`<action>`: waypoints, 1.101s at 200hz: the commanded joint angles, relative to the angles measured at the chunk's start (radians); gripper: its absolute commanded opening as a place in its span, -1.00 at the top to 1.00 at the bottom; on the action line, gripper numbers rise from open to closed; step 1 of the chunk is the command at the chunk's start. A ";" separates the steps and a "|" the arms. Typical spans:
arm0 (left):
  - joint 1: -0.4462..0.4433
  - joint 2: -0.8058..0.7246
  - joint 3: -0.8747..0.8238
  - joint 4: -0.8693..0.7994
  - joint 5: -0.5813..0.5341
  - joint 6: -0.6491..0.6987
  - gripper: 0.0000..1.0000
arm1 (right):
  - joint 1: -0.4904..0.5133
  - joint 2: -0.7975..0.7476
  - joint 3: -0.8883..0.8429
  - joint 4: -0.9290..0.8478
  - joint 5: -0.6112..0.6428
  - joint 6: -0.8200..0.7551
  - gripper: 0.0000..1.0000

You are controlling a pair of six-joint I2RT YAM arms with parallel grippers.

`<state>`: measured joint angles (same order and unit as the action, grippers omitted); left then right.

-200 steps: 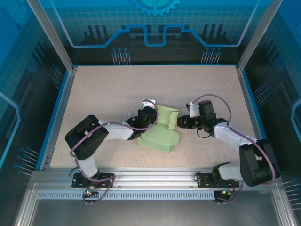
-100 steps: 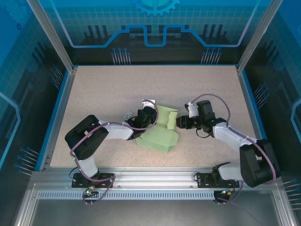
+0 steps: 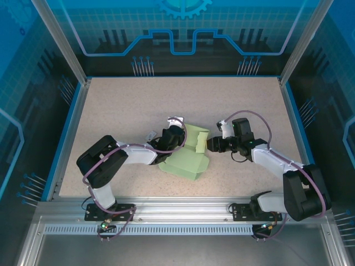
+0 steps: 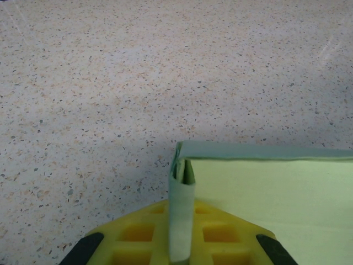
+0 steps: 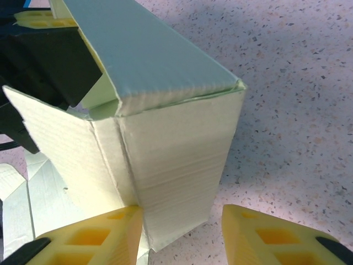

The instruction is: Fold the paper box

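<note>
**Mia:** Where is the paper box (image 3: 191,158)?

**Ben:** It sits in the middle of the speckled table (image 3: 122,105), between the two arms. It is pale green. Part of it stands up like a wall. Part lies flat, nearer the front edge.

**Mia:** What is the left gripper (image 3: 181,139) doing?

**Ben:** It is at the left side of the box. In its own camera, a thin strip of green card stands right between its yellow fingers (image 4: 138,237). The fingers are pressed close on that strip, so it has the card pinched.

**Mia:** And the right gripper (image 3: 209,145)?

**Ben:** It is at the right side, up by the standing part. Its yellow fingers (image 5: 270,237) are wide apart. A corner of the box pokes in between them. One finger looks to touch the card. The other has a gap beside it, and you can see the table there. It is not squeezing anything.

**Mia:** Is the box closed up?

**Ben:** Not all the way. In the right camera, two walls meet at a corner and one panel leans over the top. Loose flaps lie flat on the table at the lower left.
</note>
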<state>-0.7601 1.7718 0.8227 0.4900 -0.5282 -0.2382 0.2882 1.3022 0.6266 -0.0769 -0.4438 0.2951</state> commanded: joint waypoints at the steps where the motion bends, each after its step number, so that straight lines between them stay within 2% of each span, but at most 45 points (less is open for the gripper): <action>1: -0.009 -0.029 0.011 0.028 0.025 -0.030 0.78 | 0.022 -0.010 0.018 0.035 -0.079 -0.023 0.12; 76: -0.010 -0.036 0.007 0.026 0.021 -0.028 0.78 | -0.003 -0.031 0.013 -0.005 -0.149 -0.078 0.07; 114: -0.009 -0.038 0.009 0.023 0.019 -0.026 0.78 | -0.022 -0.020 0.053 -0.096 -0.174 -0.142 0.02; 146: -0.009 -0.040 0.013 0.024 0.021 -0.024 0.78 | -0.059 0.019 0.068 -0.130 -0.151 -0.121 0.02; 220: -0.010 -0.049 0.013 0.019 0.023 -0.021 0.78 | -0.036 0.099 0.113 -0.081 -0.046 -0.084 0.10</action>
<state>-0.7624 1.7679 0.8227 0.4953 -0.5186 -0.2386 0.2413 1.3815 0.7033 -0.1730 -0.5224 0.1944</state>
